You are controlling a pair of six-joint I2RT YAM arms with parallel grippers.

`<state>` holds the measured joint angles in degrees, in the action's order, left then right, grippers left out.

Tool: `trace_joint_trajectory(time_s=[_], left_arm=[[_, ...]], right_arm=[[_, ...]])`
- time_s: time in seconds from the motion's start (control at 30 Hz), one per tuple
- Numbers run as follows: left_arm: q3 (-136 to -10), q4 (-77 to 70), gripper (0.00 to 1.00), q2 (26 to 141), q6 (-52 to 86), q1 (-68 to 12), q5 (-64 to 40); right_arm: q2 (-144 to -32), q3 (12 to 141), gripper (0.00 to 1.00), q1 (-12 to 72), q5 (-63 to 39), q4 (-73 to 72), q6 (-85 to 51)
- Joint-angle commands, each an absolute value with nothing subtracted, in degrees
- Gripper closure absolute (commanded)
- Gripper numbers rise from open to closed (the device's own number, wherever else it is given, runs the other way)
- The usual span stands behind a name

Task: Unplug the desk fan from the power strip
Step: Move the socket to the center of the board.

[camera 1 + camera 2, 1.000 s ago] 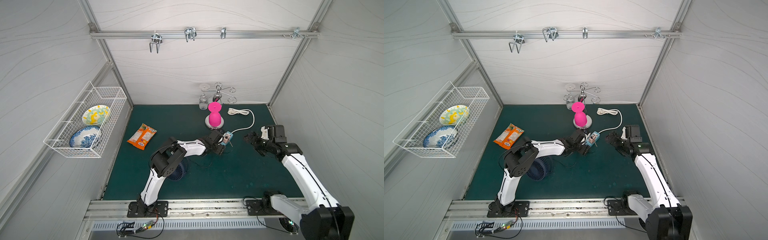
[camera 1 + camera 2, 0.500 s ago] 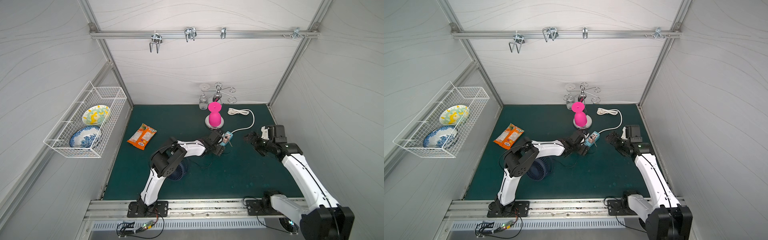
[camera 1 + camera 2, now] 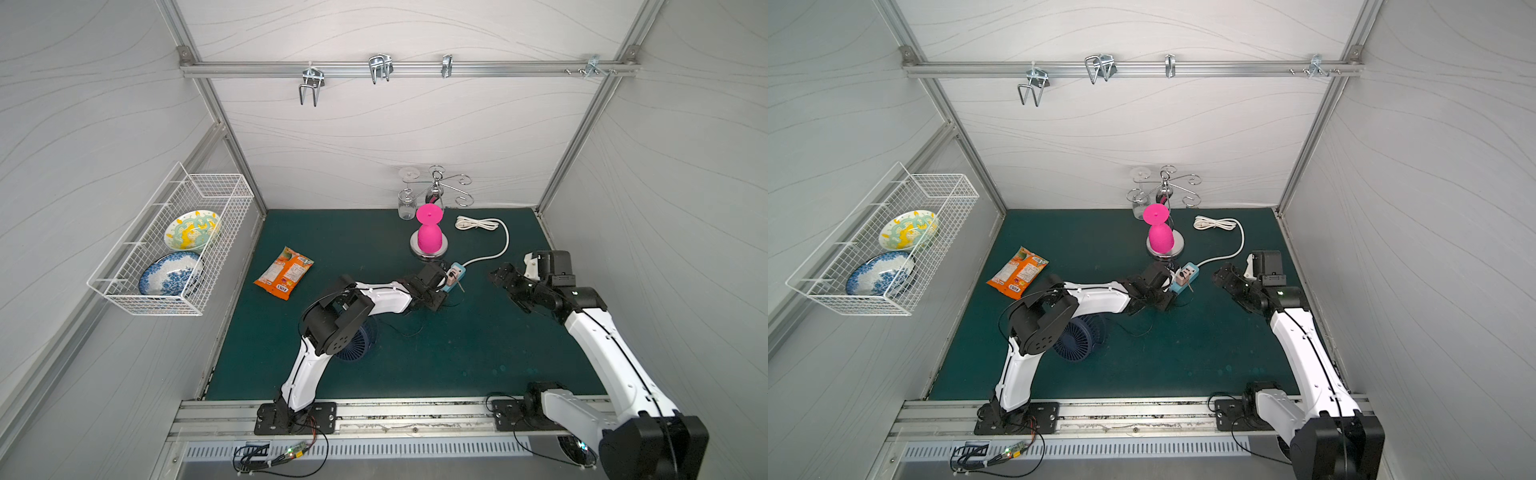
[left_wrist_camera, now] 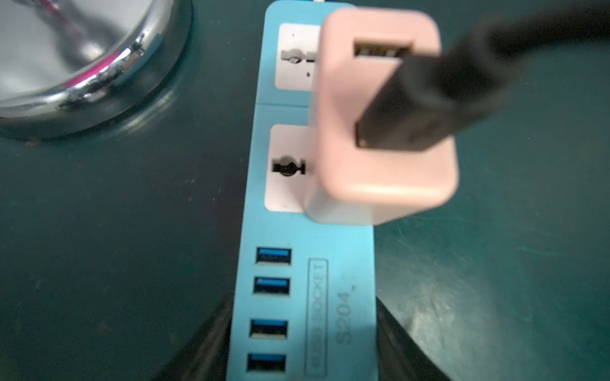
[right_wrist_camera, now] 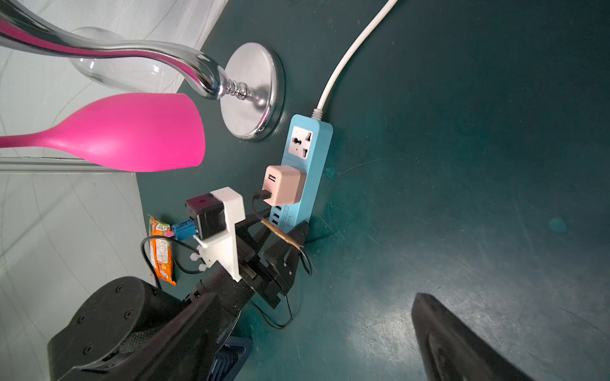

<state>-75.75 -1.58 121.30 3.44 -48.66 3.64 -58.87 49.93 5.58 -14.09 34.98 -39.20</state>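
Set against the view from a second ago, little has changed in both top views: both arms, the power strip [image 3: 1191, 269] and the desk fan [image 3: 1079, 341] sit in the same spots, and the pink cube plug [image 5: 284, 184] is still seated in the strip.

The light-blue strip lies on the green tabletop [image 3: 457, 353] about mid-depth, a little right of centre. The left claw [image 5: 284, 227] has its dark fingers [image 4: 396, 330] pressed against both long sides of the strip's near end, beside the row of blue USB ports, so it is closed on the strip. The right claw [image 3: 498, 276] hangs to the right of the strip, well apart from it, spread wide and holding nothing.

The navy fan lies nearer and to the left, partly hidden under the left arm's elbow. Its thin black cable [image 5: 303, 260] loops across the tabletop and past the left claw up to the pink plug.

Just beyond the strip stands a chrome glass rack [image 5: 260, 85] with a bright pink goblet [image 3: 429, 237] hanging upside down over its round base, close to the strip's far-left side. A clear glass [image 3: 406, 205] hangs further back. The strip's thick white cord [image 3: 505, 245] curves away to the far right. An orange snack bag [image 3: 284, 272] lies to the left. A white wire basket [image 3: 216, 232] on the left wall holds two patterned dishes.
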Motion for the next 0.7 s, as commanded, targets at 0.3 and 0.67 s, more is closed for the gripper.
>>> trace_joint_trajectory(time_s=[0.3, 0.67], left_arm=[[-71.4, -3.1, 0.53, 118.1, 3.2, -49.2, 5.1], [-61.3, -7.3, 0.53, 111.2, 5.0, -51.7, 7.7]], right_arm=[[-57.2, 48.2, 0.05, 5.3, -14.2, 35.3, -39.5], [-58.2, 47.5, 0.06, 5.2, -14.3, 35.8, -39.4]])
